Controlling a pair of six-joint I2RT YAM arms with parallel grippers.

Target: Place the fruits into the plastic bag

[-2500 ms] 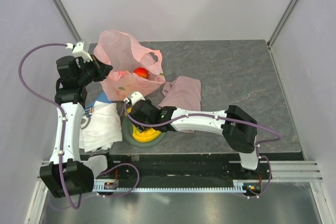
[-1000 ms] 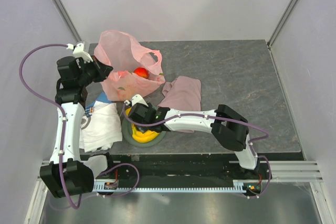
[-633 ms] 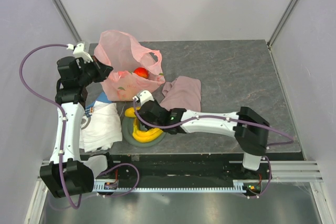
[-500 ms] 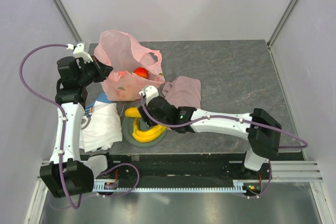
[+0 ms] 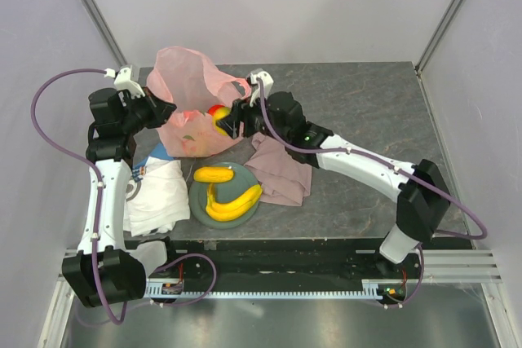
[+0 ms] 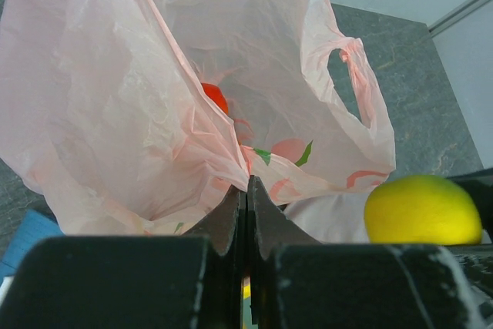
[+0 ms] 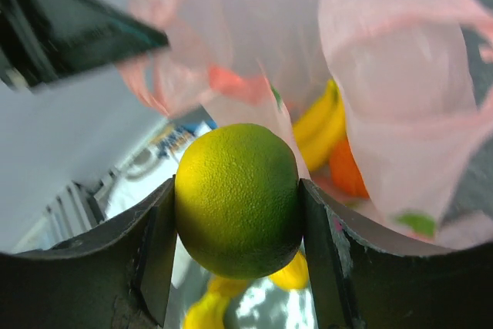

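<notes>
The pale-pink plastic bag (image 5: 189, 91) stands open at the back left; it also shows in the left wrist view (image 6: 192, 59). My left gripper (image 5: 165, 108) is shut on the bag's near rim (image 6: 248, 179), holding the mouth up. My right gripper (image 5: 228, 122) is shut on the small green-yellow fruit (image 7: 237, 198) and holds it at the bag's mouth; the fruit also shows in the left wrist view (image 6: 422, 211). A red round fruit (image 5: 214, 109) lies inside the bag (image 6: 216, 96). The banana bunch (image 5: 232, 204) and the yellow oblong fruit (image 5: 214, 174) lie on the grey-green plate (image 5: 196, 204).
A dusty-pink cloth (image 5: 281, 170) lies right of the plate, under my right arm. A white cloth (image 5: 157, 193) with a blue printed item lies left of the plate. Grey walls close in the table at the back and sides.
My right gripper has lifted the small green-yellow fruit off the plate and swung back and up to the bag's mouth. The left gripper has kept still, holding the bag.
</notes>
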